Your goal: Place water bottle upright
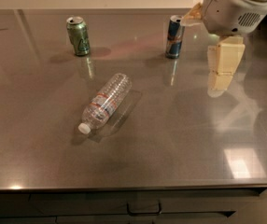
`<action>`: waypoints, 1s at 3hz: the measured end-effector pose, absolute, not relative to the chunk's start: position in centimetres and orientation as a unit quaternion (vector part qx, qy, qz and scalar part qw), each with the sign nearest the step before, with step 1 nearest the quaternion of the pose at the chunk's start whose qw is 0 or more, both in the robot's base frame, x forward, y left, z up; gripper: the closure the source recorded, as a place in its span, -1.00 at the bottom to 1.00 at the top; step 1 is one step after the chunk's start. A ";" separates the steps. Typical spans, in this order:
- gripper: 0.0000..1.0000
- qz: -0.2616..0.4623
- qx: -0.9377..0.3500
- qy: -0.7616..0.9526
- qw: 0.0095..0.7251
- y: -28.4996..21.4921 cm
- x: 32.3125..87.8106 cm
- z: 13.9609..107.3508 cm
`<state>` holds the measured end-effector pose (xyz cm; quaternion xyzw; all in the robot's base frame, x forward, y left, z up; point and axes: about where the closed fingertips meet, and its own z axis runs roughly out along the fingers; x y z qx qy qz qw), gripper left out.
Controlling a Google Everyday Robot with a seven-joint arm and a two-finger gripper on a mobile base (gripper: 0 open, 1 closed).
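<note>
The water bottle (104, 102) is clear ribbed plastic with a white cap and a red-white-blue label band. It lies on its side near the middle of the steel table (171, 139), cap toward the front left. My gripper (222, 76) hangs from the white arm housing (234, 8) at the upper right, above the table and well to the right of the bottle. It holds nothing that I can see.
A green can (78, 35) stands upright at the back left. A blue-silver can (173, 36) stands upright at the back centre, just left of the arm. The table's front edge runs along the bottom, with drawer handles (144, 211) below it.
</note>
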<state>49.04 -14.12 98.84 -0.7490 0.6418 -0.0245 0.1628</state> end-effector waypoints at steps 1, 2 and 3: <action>-1.00 -0.012 -0.801 0.575 0.166 -10.5 49.2 99.1; -1.00 -0.010 -0.843 0.515 0.155 -7.3 48.7 98.6; -1.00 -0.023 -0.876 0.462 0.139 -4.7 47.7 97.6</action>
